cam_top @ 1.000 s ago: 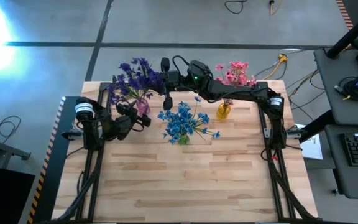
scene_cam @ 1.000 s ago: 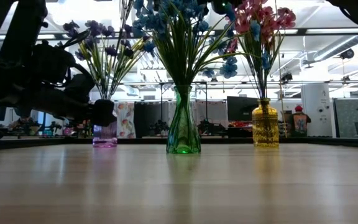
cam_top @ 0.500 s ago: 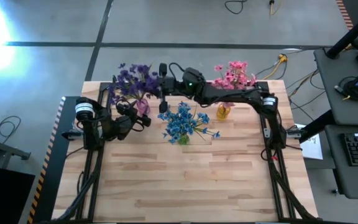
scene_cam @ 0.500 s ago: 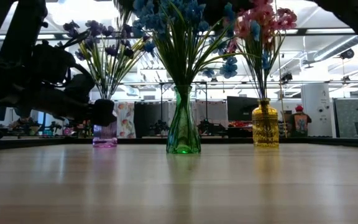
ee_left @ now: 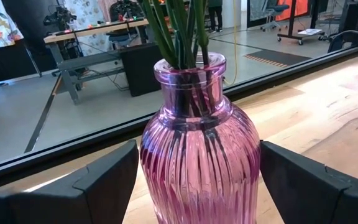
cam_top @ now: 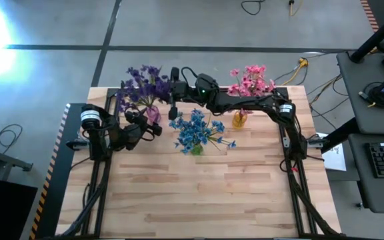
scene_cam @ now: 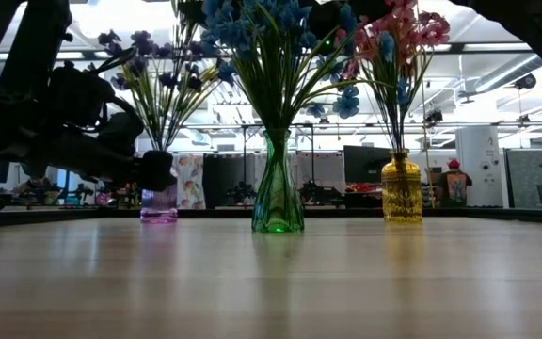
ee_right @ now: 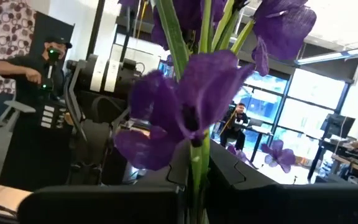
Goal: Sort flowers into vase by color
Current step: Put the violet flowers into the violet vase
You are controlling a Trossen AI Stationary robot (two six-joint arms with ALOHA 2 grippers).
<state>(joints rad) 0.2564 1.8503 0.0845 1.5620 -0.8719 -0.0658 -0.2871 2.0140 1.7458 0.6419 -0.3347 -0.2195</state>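
Observation:
Three vases stand along the table's far side. A purple ribbed glass vase (ee_left: 199,162) with purple flowers (cam_top: 145,83) is at the left. A green vase (scene_cam: 278,193) with blue flowers (cam_top: 197,130) is in the middle. A yellow vase (scene_cam: 402,193) with pink flowers (cam_top: 251,79) is at the right. My left gripper (cam_top: 152,123) sits low on the table with the purple vase between its fingers. My right gripper (cam_top: 167,90) reaches high across from the right, shut on a purple flower (ee_right: 188,109) beside the purple bunch. My left gripper has the purple vase's belly (ee_left: 148,177) between its two fingers (ee_left: 107,183), which come level from the table's left side and meet its two opposite walls. The vase stands upright on the table. My right gripper pinches the purple flower's green stem (ee_right: 196,165) just below the blossom. The blossom stands beyond the fingers, high above the table among the purple bunch. The stem's lower end is hidden.
The right arm (cam_top: 245,103) spans above the yellow vase and the blue flowers. Bare wooden table (cam_top: 199,193) stretches from the vases to the near edge. Beyond the far edge lies a room with desks and a person (ee_right: 45,74).
My right gripper has sunk with the purple flower and gone a little toward the table's left edge, closer to the purple bunch. It has stayed shut on the stem.

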